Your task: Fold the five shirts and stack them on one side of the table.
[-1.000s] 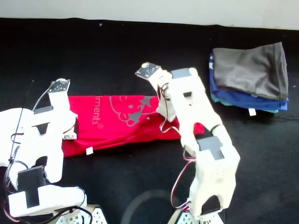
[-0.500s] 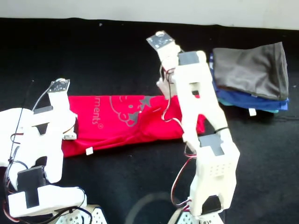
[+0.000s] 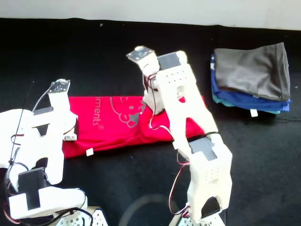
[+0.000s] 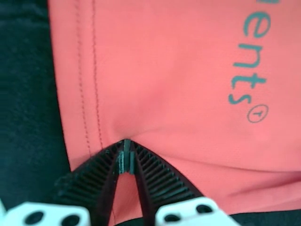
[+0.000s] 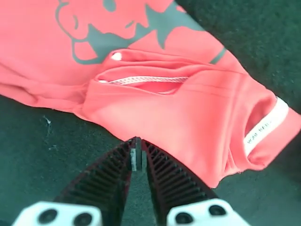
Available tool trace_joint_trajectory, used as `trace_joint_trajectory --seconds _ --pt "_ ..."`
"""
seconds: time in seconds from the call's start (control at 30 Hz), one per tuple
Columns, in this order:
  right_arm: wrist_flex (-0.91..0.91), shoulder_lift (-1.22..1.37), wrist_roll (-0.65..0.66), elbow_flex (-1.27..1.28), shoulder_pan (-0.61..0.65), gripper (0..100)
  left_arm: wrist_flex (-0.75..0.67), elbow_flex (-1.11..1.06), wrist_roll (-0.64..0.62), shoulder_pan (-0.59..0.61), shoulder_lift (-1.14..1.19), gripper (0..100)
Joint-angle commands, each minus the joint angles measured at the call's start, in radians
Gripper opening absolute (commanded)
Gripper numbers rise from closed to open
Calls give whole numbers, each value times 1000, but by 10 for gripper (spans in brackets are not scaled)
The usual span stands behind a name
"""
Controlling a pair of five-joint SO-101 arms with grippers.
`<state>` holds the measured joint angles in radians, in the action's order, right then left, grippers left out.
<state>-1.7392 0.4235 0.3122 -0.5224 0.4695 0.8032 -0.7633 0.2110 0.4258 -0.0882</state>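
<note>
Black cloth-covered table [image 3: 94, 52], pale wall strip at the far edge. Red shirt [image 3: 113, 132] lies mid-table as a long folded band with the print up. Left gripper [image 4: 126, 157] is pinched closed on the red shirt near its stitched hem, and the fabric puckers at the tips. Right gripper [image 5: 136, 157] has its jaws together and holds nothing, with its tips over black cloth just beside the shirt's edge. Stack of folded shirts [image 3: 249, 75] sits at the table's right side, well apart, with a grey one on top and blue and teal ones under it.

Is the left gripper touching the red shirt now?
Touching. The left wrist view shows the left gripper shut on the red shirt, and the cloth puckers into a small fold right where the jaws meet.
</note>
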Motion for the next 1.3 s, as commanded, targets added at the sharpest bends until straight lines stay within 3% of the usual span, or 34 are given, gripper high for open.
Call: trace_joint_trajectory --seconds 0.0,0.13,0.33,0.67,0.83,1.27 --pt "-16 -147 -23 19 -16 6 106 85 -15 28 -114 10" --pt "-10 -259 -21 168 -18 6 192 173 -51 50 -205 46" --pt "-7 -427 14 446 -18 6 189 255 -54 93 -105 242" --pt "-15 -881 101 791 -25 6 203 487 -52 114 278 231" --pt "-7 -992 103 900 -127 6 196 498 -49 105 372 231" --pt "-7 -1118 103 903 -306 6 361 529 -55 -102 423 230"
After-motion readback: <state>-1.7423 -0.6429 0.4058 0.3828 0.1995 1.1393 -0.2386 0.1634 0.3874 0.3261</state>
